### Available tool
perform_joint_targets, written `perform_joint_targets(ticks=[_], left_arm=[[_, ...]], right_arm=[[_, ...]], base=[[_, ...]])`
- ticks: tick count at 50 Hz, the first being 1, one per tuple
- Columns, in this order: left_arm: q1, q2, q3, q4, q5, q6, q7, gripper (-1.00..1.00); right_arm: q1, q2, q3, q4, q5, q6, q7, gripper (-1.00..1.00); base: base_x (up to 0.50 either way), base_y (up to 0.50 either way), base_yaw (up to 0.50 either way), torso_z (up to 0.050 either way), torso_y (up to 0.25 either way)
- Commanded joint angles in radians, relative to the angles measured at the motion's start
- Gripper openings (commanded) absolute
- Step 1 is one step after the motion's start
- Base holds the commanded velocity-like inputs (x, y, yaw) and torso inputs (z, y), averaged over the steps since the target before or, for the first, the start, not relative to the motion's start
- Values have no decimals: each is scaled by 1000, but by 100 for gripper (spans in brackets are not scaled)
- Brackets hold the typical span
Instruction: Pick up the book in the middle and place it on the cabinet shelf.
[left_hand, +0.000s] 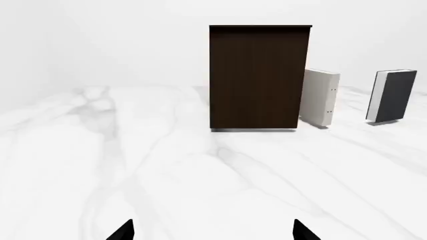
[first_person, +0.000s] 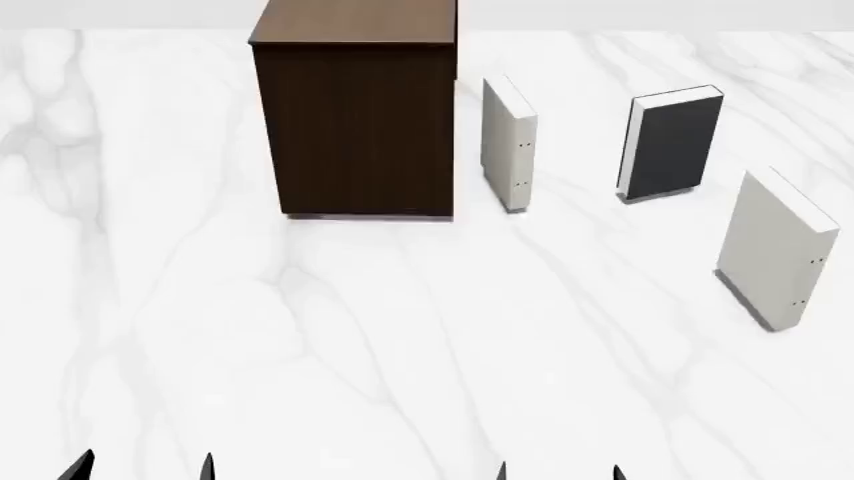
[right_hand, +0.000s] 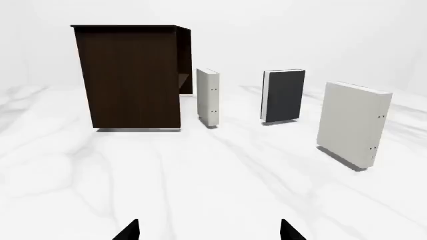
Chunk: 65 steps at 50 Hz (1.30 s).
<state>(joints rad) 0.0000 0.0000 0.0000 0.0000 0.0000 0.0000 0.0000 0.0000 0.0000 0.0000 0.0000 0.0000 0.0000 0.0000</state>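
Currently the book (first_person: 671, 144) stands upright between 2 beige books (first_person: 509, 145), right of the cabinet shelf (first_person: 358, 120); left claw (first_person: 144, 468) and right claw (first_person: 558, 472) both spread, empty

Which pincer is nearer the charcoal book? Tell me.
Right. The right pincer sits below the charcoal book, slightly to its left; the left pincer is far off to the left, beyond the cabinet.

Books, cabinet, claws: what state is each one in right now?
Grey book: upright, untouched.
Near beige book: upright, apart.
Beige book by cabinet: upright.
Cabinet: upright, top bare.
Left claw: open, holding nothing.
Right claw: open, holding nothing.
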Motion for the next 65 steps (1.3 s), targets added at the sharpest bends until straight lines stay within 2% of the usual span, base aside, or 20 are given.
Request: perform_joint_targets(ticks=[1, 8, 10, 18, 22, 29, 37, 45, 51, 61, 65], left_arm=[[-3, -15, 14, -7, -28, 0, -14, 100], [-1, -36, 38, 12, -74, -16, -34, 100], [-3, -39, 40, 30, -72, -60, -57, 100], [-11, -55, 62, -8, -84, -9, -66, 100], [-1, -70, 85, 37, -53, -18, -81, 100], [28, -93, 105, 249, -26, -105, -109, 100], [59, -113, 117, 567, -29, -223, -124, 100], [59, -129, 118, 736, -51, -309, -135, 100], [60, -138, 127, 769, -50, -321, -142, 100], [56, -149, 142, 764, -50, -325, -152, 100], [55, -154, 145, 761, -51, -325, -156, 100]], right_arm=[[-3, 17, -28, -9, 5, 8, 18, 100], [-2, 39, -54, -15, 31, 19, 44, 100], [1, 44, -59, -13, 36, 16, 47, 100], [5, 58, -73, -8, 47, 15, 71, 100], [3, 65, -85, -35, 33, 33, 89, 100], [-2, 81, -95, -178, 19, 90, 117, 100], [-31, 95, -94, -501, 11, 188, 151, 100], [-27, 104, -83, -718, 34, 291, 171, 100], [-25, 113, -81, -781, 43, 321, 184, 100], [-26, 130, -102, -753, 47, 312, 188, 100], [-27, 136, -106, -749, 45, 305, 195, 100]], base=[[0, 0, 0, 0, 0], [0, 0, 0, 0, 0], [0, 0, 0, 0, 0], [0, 0, 0, 0, 0], [0, 0, 0, 0, 0], [0, 0, 0, 0, 0], [0, 0, 0, 0, 0], [0, 0, 0, 0, 0], [0, 0, 0, 0, 0], [14, 0, 0, 0, 0], [500, 0, 0, 0, 0]])
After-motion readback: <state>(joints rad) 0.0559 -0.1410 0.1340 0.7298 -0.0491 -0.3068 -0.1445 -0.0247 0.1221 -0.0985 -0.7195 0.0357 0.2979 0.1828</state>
